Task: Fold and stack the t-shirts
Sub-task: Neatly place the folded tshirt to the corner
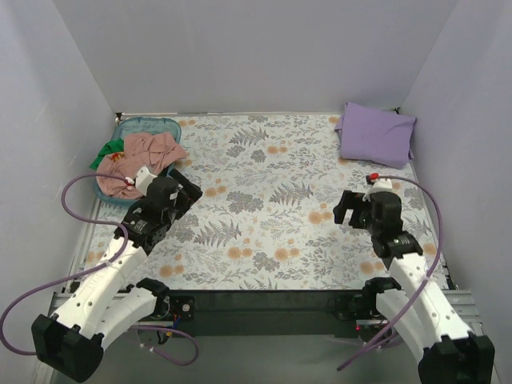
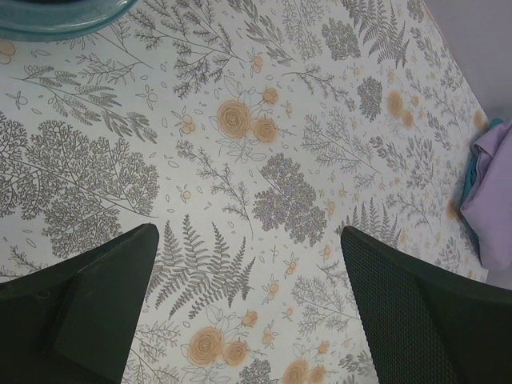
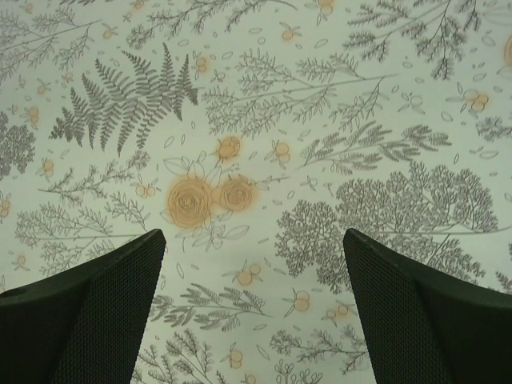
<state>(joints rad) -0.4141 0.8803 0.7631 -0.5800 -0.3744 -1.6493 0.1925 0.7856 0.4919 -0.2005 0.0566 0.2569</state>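
Note:
A folded lavender-purple t-shirt [image 1: 374, 134] lies at the far right corner of the table; its edge shows in the left wrist view [image 2: 494, 196] with a strip of teal cloth [image 2: 469, 178] under it. A crumpled salmon-pink t-shirt [image 1: 144, 154] and a bit of green cloth [image 1: 106, 152] lie in the blue-green basket [image 1: 150, 124] at the far left. My left gripper [image 1: 190, 196] is open and empty over the floral cloth beside the basket. My right gripper [image 1: 346, 208] is open and empty over the cloth on the right.
The table is covered by a floral-patterned cloth [image 1: 264, 200]. Lavender walls close it in on the left, back and right. The basket's rim [image 2: 56, 20] shows at the top left of the left wrist view. Purple cables loop from both arms.

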